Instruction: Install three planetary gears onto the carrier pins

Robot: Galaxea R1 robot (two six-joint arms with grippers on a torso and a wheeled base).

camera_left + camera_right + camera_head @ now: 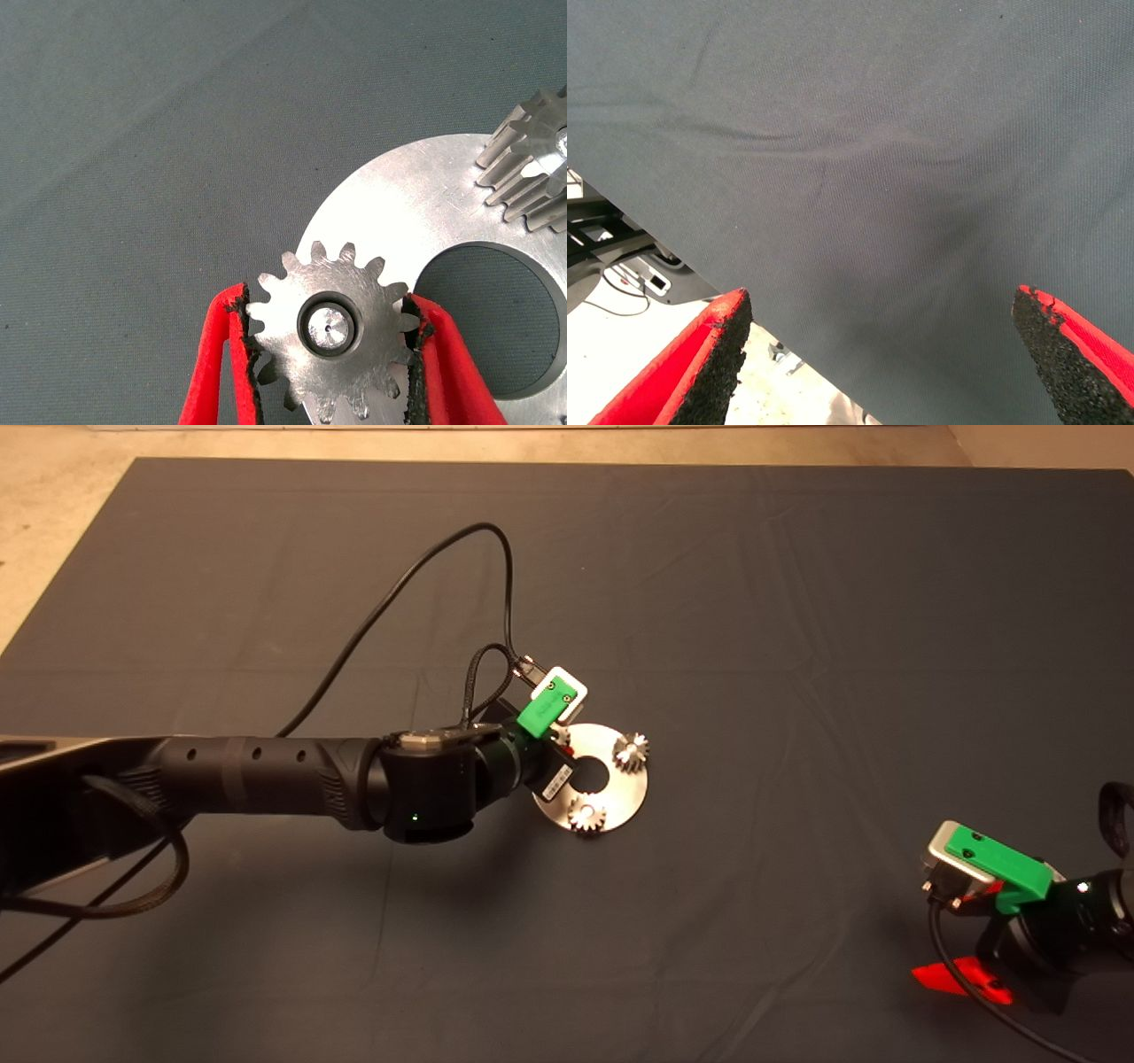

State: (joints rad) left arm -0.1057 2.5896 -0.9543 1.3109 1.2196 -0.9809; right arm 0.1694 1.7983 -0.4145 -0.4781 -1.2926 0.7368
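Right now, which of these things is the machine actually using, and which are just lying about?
In use:
- third gear, on its pin, gripped by the left tool
- two gears already seated
- disc

Not in use:
- right tool, open, parked at the lower right
- dark mat
- cable

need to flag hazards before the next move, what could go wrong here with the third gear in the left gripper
1. The left gripper is shut on the third small silvery steel spur gear, with a pin end showing in its bore; opening unevenly could tilt or lift it.
2. Its red fingers sit over the flat shiny round metal disc; pulling away could drag it.
3. Two seated gears could shift if it slides.
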